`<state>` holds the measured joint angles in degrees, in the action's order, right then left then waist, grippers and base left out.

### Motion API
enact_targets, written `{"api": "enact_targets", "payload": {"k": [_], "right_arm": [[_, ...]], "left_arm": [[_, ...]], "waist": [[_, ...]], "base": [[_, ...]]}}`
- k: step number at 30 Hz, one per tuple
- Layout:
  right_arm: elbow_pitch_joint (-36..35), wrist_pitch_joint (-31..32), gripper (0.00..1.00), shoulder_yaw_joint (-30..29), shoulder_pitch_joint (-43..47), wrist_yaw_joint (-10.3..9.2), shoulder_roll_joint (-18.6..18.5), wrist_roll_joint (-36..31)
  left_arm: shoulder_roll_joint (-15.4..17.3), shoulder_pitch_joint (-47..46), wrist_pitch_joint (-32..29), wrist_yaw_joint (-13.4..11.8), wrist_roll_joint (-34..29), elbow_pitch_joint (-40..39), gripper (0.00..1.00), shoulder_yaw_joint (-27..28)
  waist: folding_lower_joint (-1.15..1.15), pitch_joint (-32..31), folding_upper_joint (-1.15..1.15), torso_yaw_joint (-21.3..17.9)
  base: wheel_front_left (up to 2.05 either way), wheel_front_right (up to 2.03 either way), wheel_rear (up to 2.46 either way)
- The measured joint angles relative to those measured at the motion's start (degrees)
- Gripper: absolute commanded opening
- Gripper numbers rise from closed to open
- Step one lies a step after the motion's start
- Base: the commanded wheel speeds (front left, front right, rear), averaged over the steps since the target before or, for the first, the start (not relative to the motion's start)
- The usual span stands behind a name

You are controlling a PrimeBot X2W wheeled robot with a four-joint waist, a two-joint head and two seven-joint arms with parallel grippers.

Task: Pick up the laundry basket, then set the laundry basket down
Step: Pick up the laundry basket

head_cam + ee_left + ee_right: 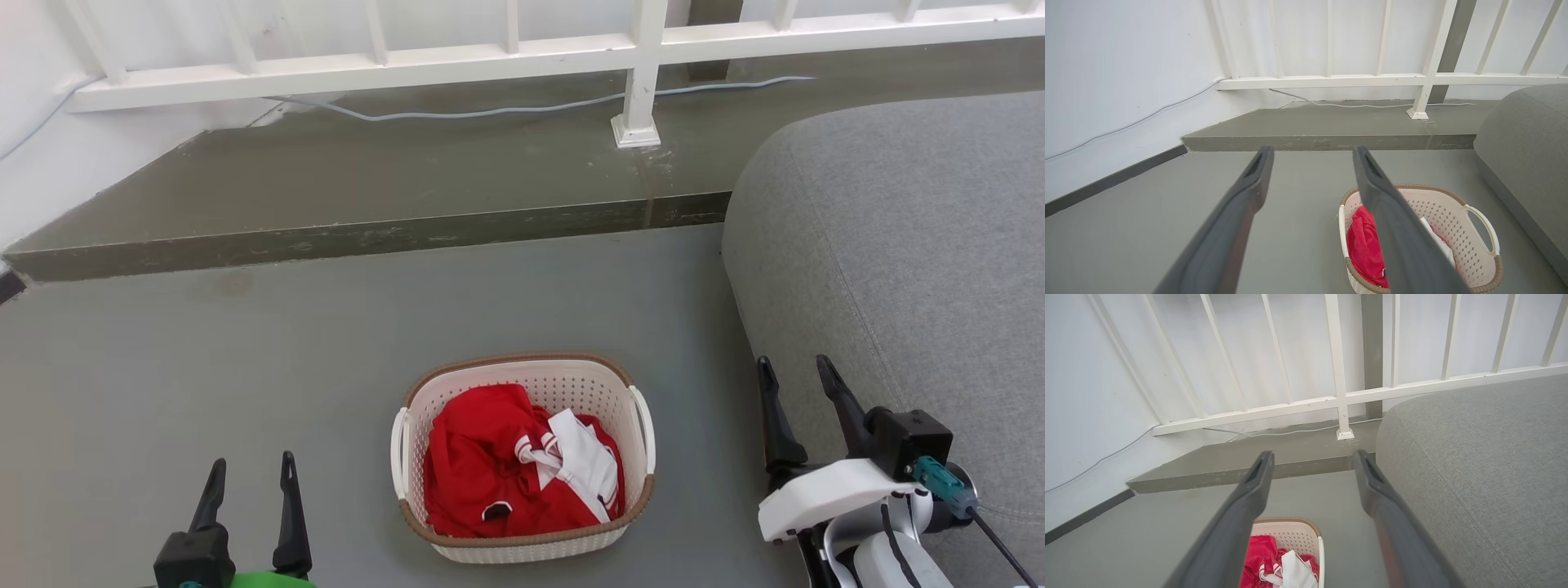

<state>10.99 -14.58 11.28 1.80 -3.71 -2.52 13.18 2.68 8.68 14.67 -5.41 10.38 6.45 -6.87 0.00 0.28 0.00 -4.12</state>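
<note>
Our left gripper [253,459] has its fingers spread and empty, well apart from the laundry basket [522,382] on the floor [245,367]. Our right gripper [793,360] is spread too. We reckon each should take its nearest loop handle [399,453], then we lift level.

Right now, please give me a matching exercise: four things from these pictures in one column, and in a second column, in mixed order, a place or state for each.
Column one
1. laundry basket
2. red clothing
3. left tool
4. right tool

Column two
A. open, next to the grey sofa
B. lying inside the basket
C. standing on the floor, held by nothing
D. open, at the head view's lower left

Pairs: 1-C, 2-B, 3-D, 4-A
</note>
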Motion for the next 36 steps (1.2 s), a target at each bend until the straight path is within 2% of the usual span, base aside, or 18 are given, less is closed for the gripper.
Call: {"api": "enact_targets", "payload": {"k": [20, 28, 36], "right_arm": [[-1.76, 0.00, 1.00, 0.15, 0.71, -0.42, 0.02, -0.03], [-1.72, 0.00, 1.00, -0.16, -2.40, -0.41, 0.02, -0.38], [1.62, 0.00, 1.00, -0.82, -8.68, -0.34, -0.02, -0.64]], "left_arm": [[0.01, 1.26, 0.00, 0.00, -0.55, -2.07, 1.00, -0.29], [0.23, 0.03, 0.00, 0.00, -0.57, -1.81, 1.00, -0.27], [0.47, -7.63, -0.58, 0.10, -0.57, 1.16, 1.00, -0.36]], "waist": [[0.00, 2.96, 0.00, -0.36], [0.00, 7.13, 0.00, -0.59], [0.00, 13.63, 0.00, -0.71]], "base": [[0.00, 0.00, 0.00], [0.00, 0.00, 0.00], [0.00, 0.00, 0.00]]}}
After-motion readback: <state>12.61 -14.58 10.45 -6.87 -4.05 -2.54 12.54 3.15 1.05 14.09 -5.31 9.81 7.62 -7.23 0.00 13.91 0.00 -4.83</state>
